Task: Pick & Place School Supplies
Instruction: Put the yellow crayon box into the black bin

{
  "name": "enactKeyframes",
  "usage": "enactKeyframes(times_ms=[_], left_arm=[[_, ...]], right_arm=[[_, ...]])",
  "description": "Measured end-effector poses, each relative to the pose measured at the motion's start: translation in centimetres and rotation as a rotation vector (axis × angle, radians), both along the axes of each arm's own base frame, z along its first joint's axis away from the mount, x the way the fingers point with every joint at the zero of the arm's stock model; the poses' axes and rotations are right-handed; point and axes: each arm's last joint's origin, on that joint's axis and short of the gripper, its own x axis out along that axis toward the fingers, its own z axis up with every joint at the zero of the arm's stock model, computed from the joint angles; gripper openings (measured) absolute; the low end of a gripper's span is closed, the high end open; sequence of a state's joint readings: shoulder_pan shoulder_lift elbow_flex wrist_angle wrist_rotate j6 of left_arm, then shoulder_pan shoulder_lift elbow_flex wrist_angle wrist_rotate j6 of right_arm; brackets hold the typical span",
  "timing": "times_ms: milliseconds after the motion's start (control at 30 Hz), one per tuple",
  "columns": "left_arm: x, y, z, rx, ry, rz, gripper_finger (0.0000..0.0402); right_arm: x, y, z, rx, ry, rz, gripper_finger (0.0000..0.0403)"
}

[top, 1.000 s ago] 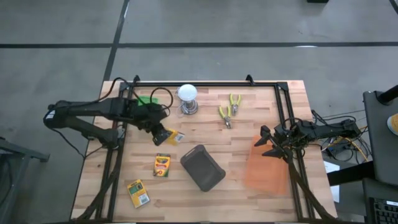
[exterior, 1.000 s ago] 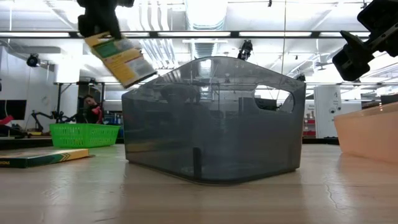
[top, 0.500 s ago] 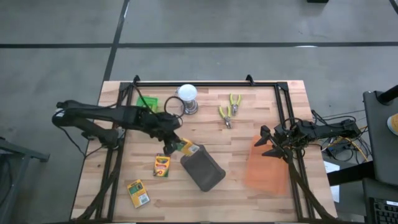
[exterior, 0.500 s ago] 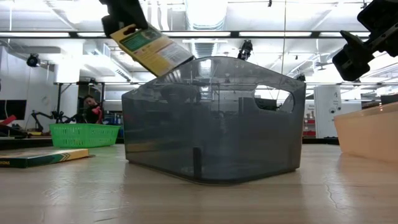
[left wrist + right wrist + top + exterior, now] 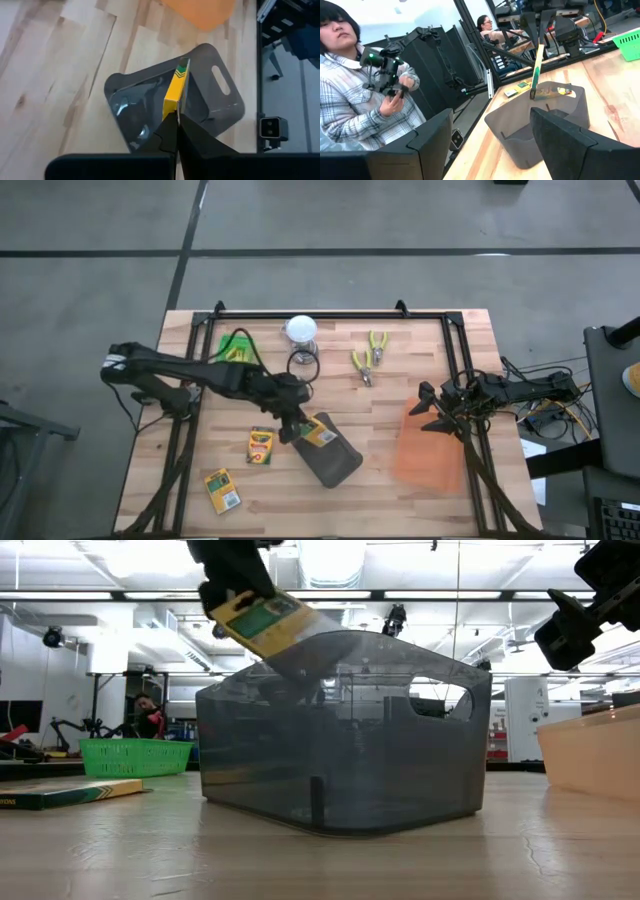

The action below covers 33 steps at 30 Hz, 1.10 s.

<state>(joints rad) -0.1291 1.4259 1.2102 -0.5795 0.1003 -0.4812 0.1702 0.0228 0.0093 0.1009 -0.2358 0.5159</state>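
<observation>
My left gripper (image 5: pixel 293 422) is shut on a green-and-yellow crayon box (image 5: pixel 318 430) above the open grey bin (image 5: pixel 327 450); in the low view the box (image 5: pixel 265 620) slants down to the bin's rim (image 5: pixel 345 640). Two more crayon boxes (image 5: pixel 260 447) (image 5: pixel 222 490) lie flat on the table left of the bin. I cannot make out the small yellow pieces. My right gripper (image 5: pixel 430 410) hangs open above the orange bin (image 5: pixel 430 445), near the table's right edge. My left gripper pinches the crayon box between its two fingers (image 5: pixel 165 137) by its upper end (image 5: pixel 172 107). The fingers slant down from the table's left. The box is lifted clear and tilted, and its free lower end (image 5: pixel 183 65) points into the grey bin's opening.
A green basket (image 5: pixel 235 345), a white bulb on a metal base (image 5: pixel 300 332) and yellow-handled pliers (image 5: pixel 368 358) sit along the far side. Black frame rails (image 5: pixel 330 315) border the table. A person (image 5: pixel 365 95) sits beyond the table holding a device.
My left gripper has carried the crayon box from beside the green basket toward the table's right and near edge, staying shut on it. The box, earlier clear of the grey bin, now hangs tilted over the bin's opening. My right arm has kept still.
</observation>
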Motion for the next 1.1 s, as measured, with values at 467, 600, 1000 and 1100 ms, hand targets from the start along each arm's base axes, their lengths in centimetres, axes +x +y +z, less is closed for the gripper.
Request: enactKeyframes(times_ms=[467,600,1000,1100], left_arm=[[2.8,-1.9,-3.4,0.115,0.002,-0.161,0.0005],[3.5,-2.2,-4.2,0.146,-0.008,-0.181,0.0004],[5.4,-2.6,-7.2,0.147,0.035,-0.189,0.0006],[5.7,-2.6,-8.1,0.146,0.062,-0.193,0.0012]], right_arm=[[0.0,0.0,0.0,0.0,0.0,0.0,0.0267],[0.0,0.0,0.0,0.0,0.0,0.0,0.0264],[0.0,0.0,0.0,0.0,0.0,0.0,0.0262],[0.0,0.0,0.0,0.0,0.0,0.0,0.0265]])
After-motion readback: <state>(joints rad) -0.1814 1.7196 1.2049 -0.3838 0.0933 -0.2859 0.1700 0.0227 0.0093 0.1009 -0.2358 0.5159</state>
